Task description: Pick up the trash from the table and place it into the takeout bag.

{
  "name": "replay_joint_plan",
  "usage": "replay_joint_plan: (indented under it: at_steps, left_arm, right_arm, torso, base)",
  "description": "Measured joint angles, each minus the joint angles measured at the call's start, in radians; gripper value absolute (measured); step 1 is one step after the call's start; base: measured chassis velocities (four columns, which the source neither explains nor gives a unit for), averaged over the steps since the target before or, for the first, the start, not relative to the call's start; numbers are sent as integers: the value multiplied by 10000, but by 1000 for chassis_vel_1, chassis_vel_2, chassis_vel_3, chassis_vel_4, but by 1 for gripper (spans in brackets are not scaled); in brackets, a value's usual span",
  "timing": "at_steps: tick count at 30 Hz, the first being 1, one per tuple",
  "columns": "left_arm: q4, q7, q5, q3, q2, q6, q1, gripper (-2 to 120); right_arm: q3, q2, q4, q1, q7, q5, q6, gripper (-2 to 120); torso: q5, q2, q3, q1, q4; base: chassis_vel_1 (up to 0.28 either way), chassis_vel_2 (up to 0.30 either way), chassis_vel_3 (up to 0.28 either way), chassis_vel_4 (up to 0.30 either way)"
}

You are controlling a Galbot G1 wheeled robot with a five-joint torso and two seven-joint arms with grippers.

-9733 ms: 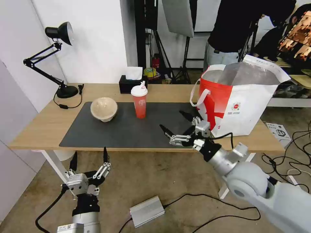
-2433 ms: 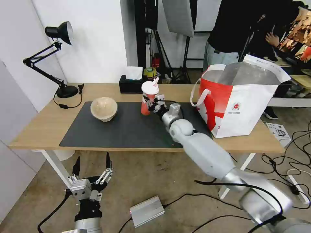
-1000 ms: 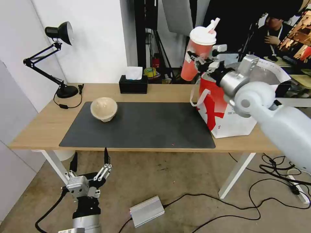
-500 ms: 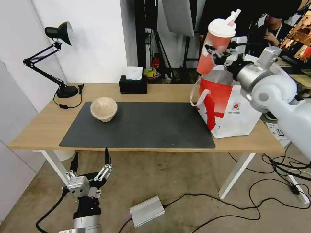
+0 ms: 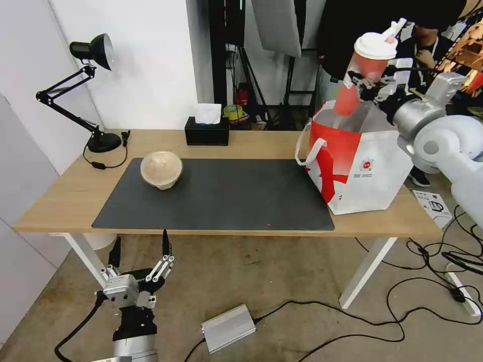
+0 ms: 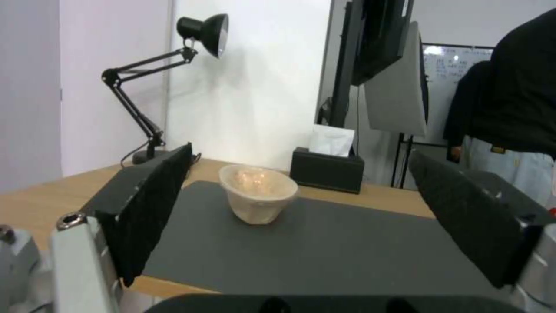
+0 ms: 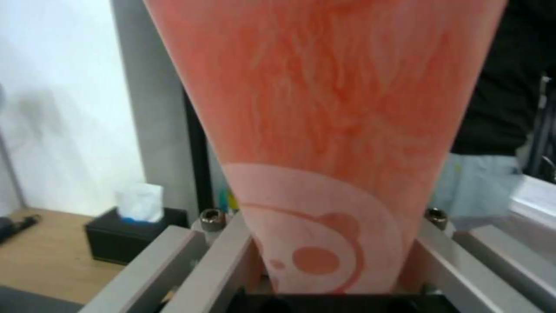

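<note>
My right gripper (image 5: pixel 363 81) is shut on the red drink cup (image 5: pixel 363 70), a piece of the trash with a white lid, and holds it tilted in the air above the open mouth of the red-and-white takeout bag (image 5: pixel 362 161). The cup (image 7: pixel 330 130) looms close in the right wrist view, pinched between the fingers (image 7: pixel 232 256). A beige lidded bowl (image 5: pixel 161 170), also trash, sits on the dark mat (image 5: pixel 221 201) of the wooden table (image 5: pixel 60 196). My left gripper (image 5: pixel 138 251) hangs open in front of the table's front edge, higher than the table top, its fingers (image 6: pixel 156 204) framing the bowl (image 6: pixel 258 198) from afar.
A black tissue box (image 5: pixel 207 131) stands at the table's back edge and a black desk lamp (image 5: pixel 93 90) at its far left corner. A grey power box (image 5: pixel 229 328) and cables lie on the floor. People stand behind the bag.
My right arm has carried the cup further right, from above the bag's left edge to over its opening. The left arm and the bowl have stayed put.
</note>
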Motion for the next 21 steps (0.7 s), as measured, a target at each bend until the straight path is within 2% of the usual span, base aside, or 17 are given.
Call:
replay_joint_plan:
  at_steps: [9,16,17,20,21]
  left_arm:
    - [0,6,-21,4,4,-3,-3,100]
    - [0,8,-34,-3,7,-8,-1,100]
    - [0,8,-37,-5,7,-11,-2,100]
    - [0,8,-40,-6,7,-15,-5,100]
    - [0,8,-42,-6,7,-16,-5,100]
  right_arm:
    - [35,165,-935,-87,-84,-459,-53,8]
    - [-156,234,-1386,188,-73,-817,-708,8]
    - [-355,265,-1515,511,-111,-901,-1207,8]
    - [-527,323,-1609,863,-188,-946,-1761,8]
    - [-772,404,-1736,1301,-235,-1018,-2303,8]
  torso:
    - [0,0,0,0,0]
    - [0,0,0,1,0]
    - [0,0,0,1,0]
    - [-1,0,0,2,0]
    - [-2,0,0,2,0]
  base:
    - [0,0,0,0]
    - [0,0,0,0]
    - [0,0,0,0]
    - [0,0,0,0]
    - [0,0,0,0]
